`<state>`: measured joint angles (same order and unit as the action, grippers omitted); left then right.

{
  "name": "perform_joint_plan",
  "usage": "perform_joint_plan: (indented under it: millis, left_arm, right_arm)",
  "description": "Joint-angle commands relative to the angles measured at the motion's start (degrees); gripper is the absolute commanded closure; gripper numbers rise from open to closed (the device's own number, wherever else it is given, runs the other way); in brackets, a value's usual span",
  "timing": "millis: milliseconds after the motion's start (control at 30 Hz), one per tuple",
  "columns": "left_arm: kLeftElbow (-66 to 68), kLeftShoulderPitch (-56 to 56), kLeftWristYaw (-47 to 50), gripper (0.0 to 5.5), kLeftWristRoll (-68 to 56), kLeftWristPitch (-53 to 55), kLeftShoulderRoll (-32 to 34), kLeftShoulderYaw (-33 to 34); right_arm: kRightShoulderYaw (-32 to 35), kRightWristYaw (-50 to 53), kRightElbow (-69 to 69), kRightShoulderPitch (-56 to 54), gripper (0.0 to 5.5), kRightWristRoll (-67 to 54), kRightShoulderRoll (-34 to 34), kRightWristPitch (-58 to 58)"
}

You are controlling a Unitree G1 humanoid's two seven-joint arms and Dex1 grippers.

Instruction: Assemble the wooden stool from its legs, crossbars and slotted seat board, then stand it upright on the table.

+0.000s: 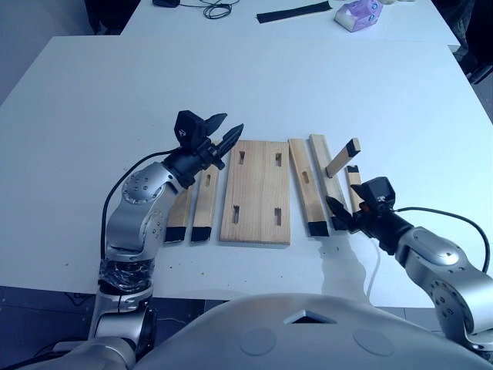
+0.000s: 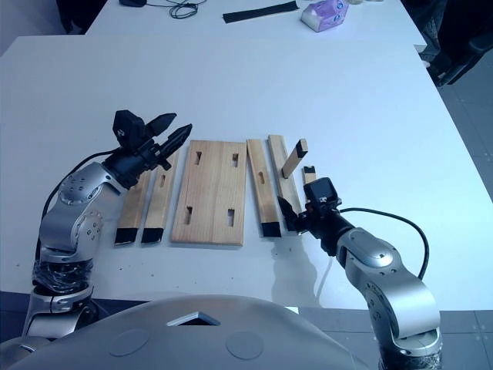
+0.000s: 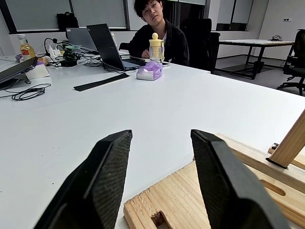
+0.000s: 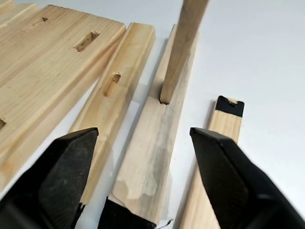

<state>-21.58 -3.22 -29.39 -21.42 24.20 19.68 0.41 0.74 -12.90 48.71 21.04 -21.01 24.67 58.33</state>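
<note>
The slotted seat board (image 1: 256, 191) lies flat in the middle of the white table (image 1: 115, 100). Two legs with black ends (image 1: 192, 208) lie to its left, partly under my left arm. To its right lie a slotted leg (image 1: 303, 185) and a second leg (image 1: 323, 181) with a crossbar (image 1: 343, 158) standing tilted in its slot. A short piece (image 1: 354, 185) lies further to the right. My left gripper (image 1: 229, 125) hovers open above the board's far left corner (image 3: 176, 200). My right gripper (image 4: 143, 132) is open, low over the near end of the crossbar's leg (image 4: 147, 157).
A purple pouch (image 1: 358, 14), a black strip (image 1: 293, 11) and cables (image 1: 216, 9) lie on the far table. A laptop (image 3: 107, 45) stands there too. The near table edge runs under my right forearm. Bare tabletop spreads beyond the parts.
</note>
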Motion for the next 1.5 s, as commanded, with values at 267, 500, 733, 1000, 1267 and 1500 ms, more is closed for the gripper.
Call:
perform_joint_plan:
  millis: [267, 500, 733, 1000, 1267, 1500]
  left_arm:
    - [-0.3, 0.5, 0.7, 3.21, 0.0, 0.5, -0.4, -0.9]
    - [-0.1, 0.1, 0.6, 3.21, -0.2, 0.8, -0.2, -0.9]
    - [0.4, -0.7, 0.4, 3.21, 0.0, 0.7, -0.1, -1.2]
    - [1.2, -1.7, 0.2, 3.21, 0.1, 0.5, 0.0, -1.4]
    - [2.5, -2.4, 0.8, 3.21, 0.6, -0.7, -0.7, -1.6]
    - [5.9, -6.0, 3.0, 3.21, -0.1, 1.2, -1.1, 1.2]
  right_arm:
    - [-2.7, 0.1, -4.7, 2.4, 1.93, 3.7, -0.2, -4.7]
    - [-2.4, -0.4, -7.4, 3.8, 1.93, 4.2, -0.5, -7.0]
    - [-2.4, -0.2, -11.0, 3.8, 2.08, 3.9, -2.3, -9.4]
    - [-2.5, -0.2, -13.7, 2.8, 3.12, 4.6, -2.6, -11.4]
    - [-2.7, -1.2, -15.2, -0.1, 3.45, 4.8, -2.0, -12.1]
    - [0.7, -2.8, -13.9, -6.4, 3.45, -0.5, -4.5, -11.5]
